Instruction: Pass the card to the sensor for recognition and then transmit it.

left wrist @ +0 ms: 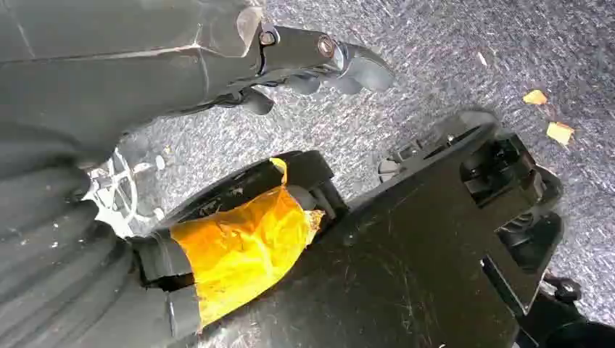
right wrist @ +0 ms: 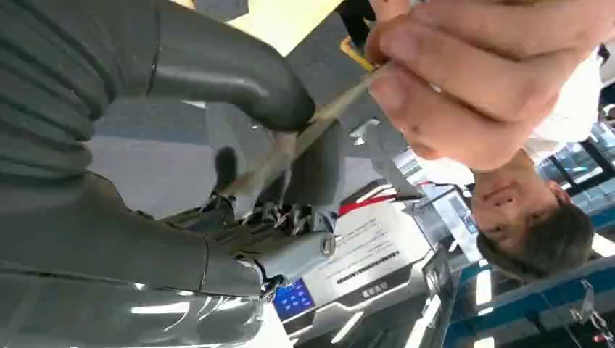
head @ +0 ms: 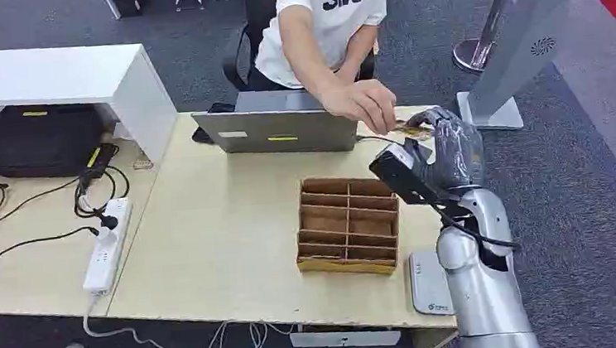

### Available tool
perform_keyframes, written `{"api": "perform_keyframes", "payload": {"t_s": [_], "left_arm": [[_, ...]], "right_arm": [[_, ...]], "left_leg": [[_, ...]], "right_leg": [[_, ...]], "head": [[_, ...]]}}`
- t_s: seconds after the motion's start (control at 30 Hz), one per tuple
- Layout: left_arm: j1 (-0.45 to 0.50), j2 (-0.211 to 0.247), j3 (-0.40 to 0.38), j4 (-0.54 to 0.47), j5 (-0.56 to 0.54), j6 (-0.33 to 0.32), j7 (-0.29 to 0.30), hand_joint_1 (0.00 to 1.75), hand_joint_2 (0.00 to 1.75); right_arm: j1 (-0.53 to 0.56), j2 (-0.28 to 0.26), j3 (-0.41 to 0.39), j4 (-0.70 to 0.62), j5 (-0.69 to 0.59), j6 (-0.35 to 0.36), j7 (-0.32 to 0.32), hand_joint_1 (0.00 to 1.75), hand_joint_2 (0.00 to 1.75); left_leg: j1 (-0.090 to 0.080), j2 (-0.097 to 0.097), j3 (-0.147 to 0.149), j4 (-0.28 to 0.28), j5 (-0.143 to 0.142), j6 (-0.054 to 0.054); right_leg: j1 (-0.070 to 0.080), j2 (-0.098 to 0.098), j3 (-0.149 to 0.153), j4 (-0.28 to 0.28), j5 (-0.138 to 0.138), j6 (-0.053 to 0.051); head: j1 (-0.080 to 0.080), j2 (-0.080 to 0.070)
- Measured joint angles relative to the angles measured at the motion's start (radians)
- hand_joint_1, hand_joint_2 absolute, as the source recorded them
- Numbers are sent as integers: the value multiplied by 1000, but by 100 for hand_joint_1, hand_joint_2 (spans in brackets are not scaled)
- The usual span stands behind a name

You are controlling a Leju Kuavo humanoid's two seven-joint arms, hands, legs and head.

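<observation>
The robot's right hand [head: 450, 148] is raised over the far right part of the desk [head: 209, 232], thumb and fingers closed on a thin card [head: 412, 129]. A person's hand [head: 363, 106] pinches the card's other end — both grip it. Just below the hand sits a wooden divided tray [head: 347, 225]; a laptop [head: 280, 125] stands beside it. The left hand [left wrist: 319, 61] hangs over carpet — fingers open, holding nothing.
</observation>
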Motion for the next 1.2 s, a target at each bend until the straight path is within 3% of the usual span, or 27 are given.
{"api": "perform_keyframes", "payload": {"t_s": [0.3, 0.5, 0.67, 0.93, 1.2], "left_arm": [[0, 0, 0, 0, 1, 0, 0, 0, 175], [3, 0, 0, 0, 17, 9, -5, 0, 175], [8, 0, 7, 0, 43, 24, -14, 0, 175], [23, 6, 45, 0, 95, 46, -34, 0, 175], [24, 7, 78, 0, 122, 58, -35, 0, 175]], "right_arm": [[9, 3, -1, -48, -16, 10, -13, 173, 175], [64, 3, -4, -107, -90, 32, -58, 175, 175], [148, -8, 1, -176, -120, 29, -98, 175, 175], [368, -60, 39, -300, -200, -2, -144, 175, 175], [510, -95, 36, -325, -224, -16, -165, 175, 175]], "left_leg": [[0, 0, 0, 0, 0, 0], [0, 0, 0, 0, 0, 0], [0, 0, 0, 0, 0, 0], [0, 0, -1, 0, -1, 1], [0, 0, -1, 0, -1, 0]], "right_leg": [[0, 0, 0, 0, 0, 0], [0, 0, 0, 0, 0, 0], [0, 0, 0, 0, -1, 0], [0, 0, -1, 0, -1, 0], [0, 0, -1, 0, -1, 0]], "head": [[0, 0], [0, 0], [0, 0], [0, 0], [0, 0]]}}
